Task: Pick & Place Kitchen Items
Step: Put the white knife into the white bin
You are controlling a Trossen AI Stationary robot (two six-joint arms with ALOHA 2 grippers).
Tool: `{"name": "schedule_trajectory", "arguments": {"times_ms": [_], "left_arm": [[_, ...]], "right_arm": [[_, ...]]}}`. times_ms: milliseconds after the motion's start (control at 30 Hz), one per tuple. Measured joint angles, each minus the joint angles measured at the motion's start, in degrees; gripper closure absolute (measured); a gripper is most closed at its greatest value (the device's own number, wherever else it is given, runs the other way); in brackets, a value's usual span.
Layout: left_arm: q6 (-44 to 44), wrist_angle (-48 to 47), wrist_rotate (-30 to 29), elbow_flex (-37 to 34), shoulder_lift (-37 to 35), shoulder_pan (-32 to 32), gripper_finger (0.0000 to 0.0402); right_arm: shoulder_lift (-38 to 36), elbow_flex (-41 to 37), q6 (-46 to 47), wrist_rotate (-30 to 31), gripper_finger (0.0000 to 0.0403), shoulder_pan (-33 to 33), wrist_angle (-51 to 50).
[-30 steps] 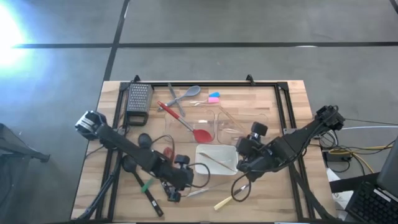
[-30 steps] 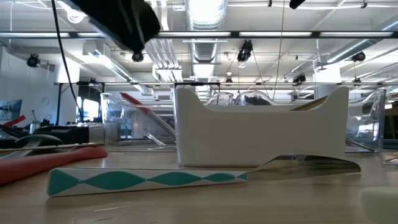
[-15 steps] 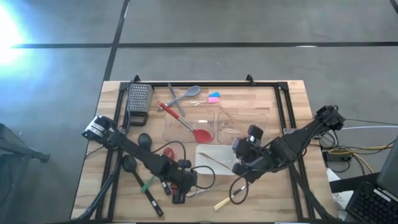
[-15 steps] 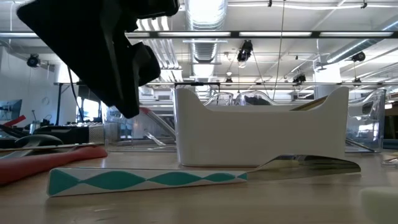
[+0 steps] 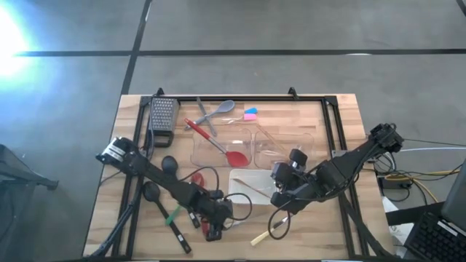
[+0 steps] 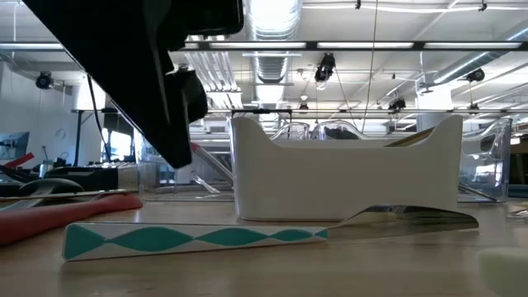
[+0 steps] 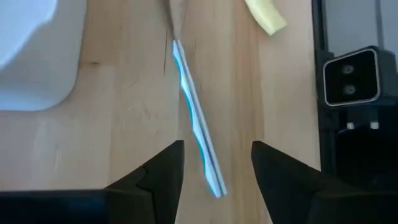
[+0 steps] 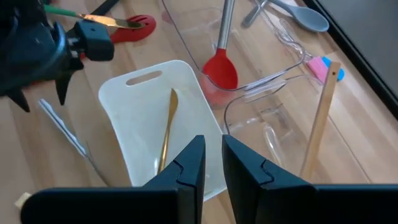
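Observation:
A small knife (image 7: 194,118) with a teal-and-white handle (image 6: 198,239) lies flat on the wood near the table's front edge, its blade (image 6: 404,219) pointing toward the white tray (image 5: 240,176). My left gripper (image 7: 217,149) stands open over the handle's free end, one finger on each side, apart from it; in the high view it is at front centre (image 5: 216,229). My right gripper (image 8: 213,142) hovers shut above the tray's far right corner, holding nothing. A gold utensil (image 8: 166,127) lies in the tray.
Two clear bins (image 5: 218,145) (image 5: 287,145) stand behind the tray; the left one holds a red spoon (image 8: 222,68). Black ladles (image 5: 169,164), a red utensil (image 5: 195,177) and a green-handled one (image 5: 172,216) lie at left. A yellow handle (image 5: 261,236) lies at the front. A grater (image 5: 164,116) stands far left.
My left gripper has come down toward the knife near the front edge, shifting slightly toward that edge and rolling as it sank. My right gripper has turned a little above the tray and shifted sideways. The knife has stayed still.

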Motion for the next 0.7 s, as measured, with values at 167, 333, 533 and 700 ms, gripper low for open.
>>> {"name": "schedule_trajectory", "arguments": {"times_ms": [167, 333, 533, 700], "left_arm": [[-2.84, 0.39, 0.01, 0.0, 3.06, -0.14, 0.0209], [-5.32, 3.1, 0.25, 0.19, 6.71, -0.58, 0.0209], [-6.65, 4.37, -0.12, 0.31, 10.96, -0.86, 0.0211], [-7.58, 4.74, -0.86, 0.26, 14.12, -0.99, 0.0211]], "right_arm": [[0.0, 0.0, -0.02, -0.19, 0.0353, 0.0, 0.98], [0.0, 0.0, -0.14, -0.18, 0.0353, 0.0, 1.01], [0.0, 0.0, -1.43, -0.14, 0.0353, 0.0, 1.13], [0.0, 0.0, -1.57, -0.12, 0.0353, 0.0, 1.13]]}}
